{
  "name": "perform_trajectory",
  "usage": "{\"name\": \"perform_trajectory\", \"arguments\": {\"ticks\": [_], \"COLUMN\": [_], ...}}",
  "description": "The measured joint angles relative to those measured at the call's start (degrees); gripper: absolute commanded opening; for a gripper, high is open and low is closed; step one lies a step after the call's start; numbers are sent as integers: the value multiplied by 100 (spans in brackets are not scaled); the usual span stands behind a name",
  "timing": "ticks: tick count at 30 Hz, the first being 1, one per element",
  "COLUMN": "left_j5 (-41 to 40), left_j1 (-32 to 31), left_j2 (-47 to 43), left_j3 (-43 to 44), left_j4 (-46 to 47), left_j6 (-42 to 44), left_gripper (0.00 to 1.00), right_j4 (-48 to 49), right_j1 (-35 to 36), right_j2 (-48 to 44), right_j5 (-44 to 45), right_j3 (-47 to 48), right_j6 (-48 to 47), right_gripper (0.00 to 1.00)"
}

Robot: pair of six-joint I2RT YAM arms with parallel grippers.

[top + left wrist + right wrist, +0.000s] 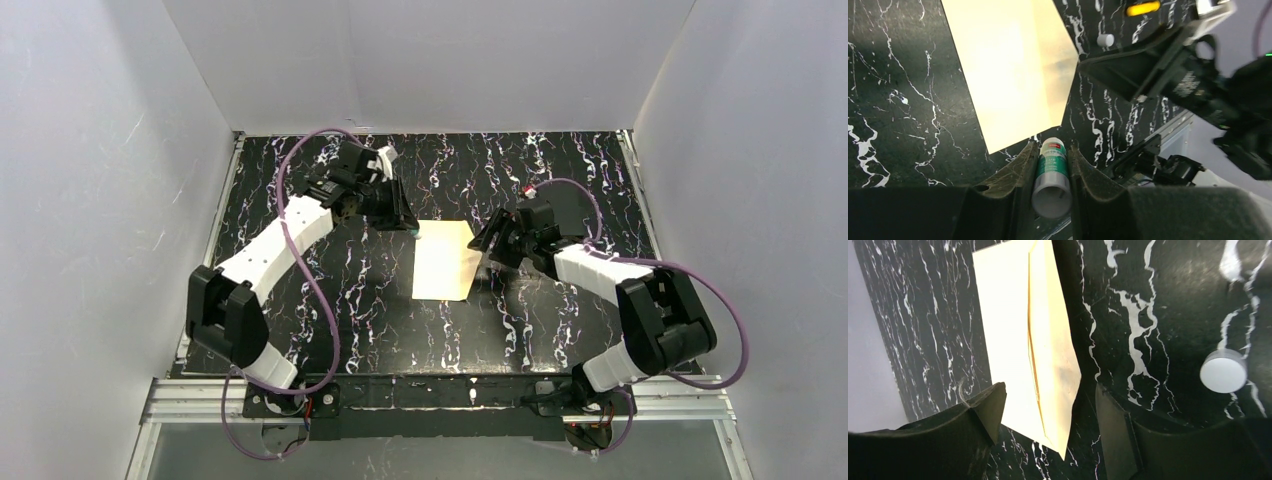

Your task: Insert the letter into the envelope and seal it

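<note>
Envelope [440,262] lies flat at the centre of the black, white-veined surface [520,335], its pointed flap toward the right of the top view. The left hand [1052,150] grips a glue stick [1052,175]. The right hand [1048,392] stands wide at the flap. White walls [430,60] enclose everything.

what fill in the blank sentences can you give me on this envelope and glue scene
1. The left hand is closed on a ____.
2. The right hand hovers with its jaws ____.
3. Below the right hand lies the pointed ____ of the envelope.
4. The white cap lies loose on the ____.
Missing words: glue stick; open; flap; table.
</note>
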Motion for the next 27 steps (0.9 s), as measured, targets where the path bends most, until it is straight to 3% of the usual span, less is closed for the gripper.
{"name": "perform_trajectory", "arguments": {"ticks": [4, 10, 15, 22, 27], "left_j5": [-254, -673, -826, -920, -1049], "left_j1": [-236, -590, -743, -785, -964], "left_j2": [315, 807, 1080, 1161, 1558], "left_j3": [0, 0, 7, 22, 138], "left_j4": [-37, -74, -114, -37, 157], "left_j6": [149, 238, 225, 72, -48], "left_gripper": [0, 0, 0, 0, 0], "right_j4": [-570, -992, -1025, -750, -442], "right_j1": [0, 0, 4, 33, 44], "right_j2": [-234, -114, 741, 1685, 2437], "right_j5": [260, 37, -697, -1464, -1816], "right_j3": [350, 960, 1825, 2079, 2487], "right_j6": [-365, -1043, -1283, -992, -754], "right_gripper": [61, 57, 51, 48, 40]}}
